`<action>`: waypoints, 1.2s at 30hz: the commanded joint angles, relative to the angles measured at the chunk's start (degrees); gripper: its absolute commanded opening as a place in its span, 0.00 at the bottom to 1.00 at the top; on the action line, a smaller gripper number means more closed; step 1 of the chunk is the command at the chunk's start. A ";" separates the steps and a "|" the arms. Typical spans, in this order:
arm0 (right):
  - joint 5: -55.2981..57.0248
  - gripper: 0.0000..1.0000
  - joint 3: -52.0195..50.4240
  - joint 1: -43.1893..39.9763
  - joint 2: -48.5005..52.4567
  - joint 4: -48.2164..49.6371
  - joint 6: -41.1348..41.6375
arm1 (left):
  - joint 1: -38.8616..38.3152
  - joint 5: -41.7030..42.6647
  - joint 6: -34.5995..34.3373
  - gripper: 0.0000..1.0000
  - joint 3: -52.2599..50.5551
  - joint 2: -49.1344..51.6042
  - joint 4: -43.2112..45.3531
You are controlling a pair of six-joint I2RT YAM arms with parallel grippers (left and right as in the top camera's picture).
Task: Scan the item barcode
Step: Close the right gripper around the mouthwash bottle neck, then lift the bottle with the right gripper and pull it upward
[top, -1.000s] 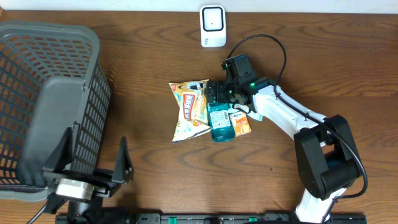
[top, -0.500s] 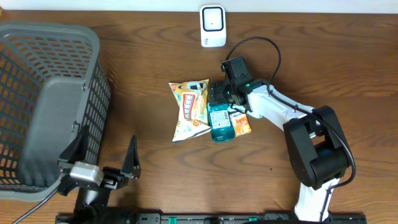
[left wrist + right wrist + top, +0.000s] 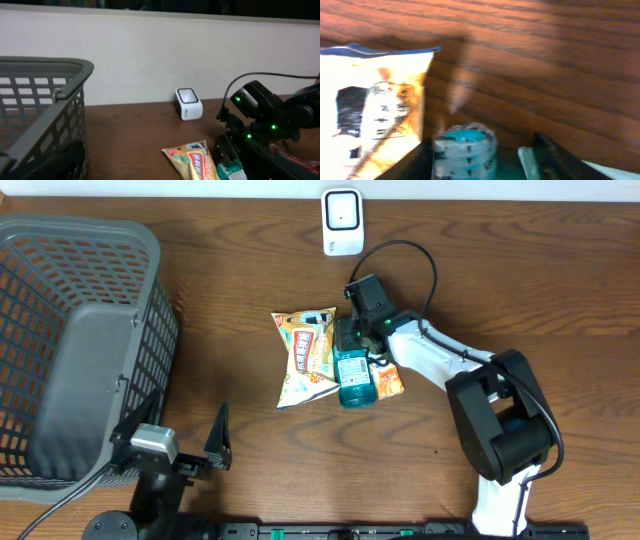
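So the robot's at the pick-up step, nothing's been scanned yet. The right gripper (image 3: 344, 340) is down over the cap end of the teal bottle (image 3: 353, 380), which lies flat near the middle of the table (image 3: 560, 270). A snack bag (image 3: 305, 352) is pressed against the bottle at its 9 o'clock and a small orange packet (image 3: 388, 380) sits at its 3 o'clock. In the wrist view the jaws stand apart on either side of the cap, with a gap showing on one side, so it's not clamped on yet.

The left gripper (image 3: 180, 452) hangs wide open and empty down at 7 o'clock, next to the basket (image 3: 150, 240).

Next move is probably to pinch the bottle, lift it without dragging the bag along, and carry it toward the white scanner (image 3: 341, 220) at 12 o'clock. Can't tell where the barcode is, so it may need turning.
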 commanded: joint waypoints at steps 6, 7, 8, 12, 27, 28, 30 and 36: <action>0.90 0.35 0.39 1.68 2.08 -0.90 -0.90 | -0.22 0.72 -0.26 0.98 -0.11 -0.02 -4.42; 0.90 0.32 0.39 1.68 2.08 -1.07 -0.90 | -0.22 0.74 -0.26 0.99 -0.11 -0.02 -5.14; 0.90 0.28 0.39 1.68 2.08 -1.27 -0.87 | -0.22 0.74 -0.26 0.99 -0.11 -0.02 -5.84; 0.90 0.24 0.87 1.57 2.01 -2.23 -0.92 | -0.22 0.74 -0.26 0.99 -0.11 -0.02 -8.68; 0.90 0.15 13.11 -0.52 -1.95 -18.75 -2.36 | -0.22 9.09 -0.02 0.99 -4.57 0.00 -3.56; 0.92 0.14 13.60 -0.52 -2.23 -19.28 -2.40 | -0.22 9.07 -0.02 0.99 -5.27 0.00 -3.15; 0.90 0.13 14.78 -0.39 -3.17 -20.85 -2.64 | -0.22 9.07 -0.02 0.99 -6.62 0.00 -2.62; 0.92 0.12 16.06 -0.52 -7.98 -23.28 -2.84 | -0.22 9.09 -0.04 0.99 -8.46 0.00 -2.75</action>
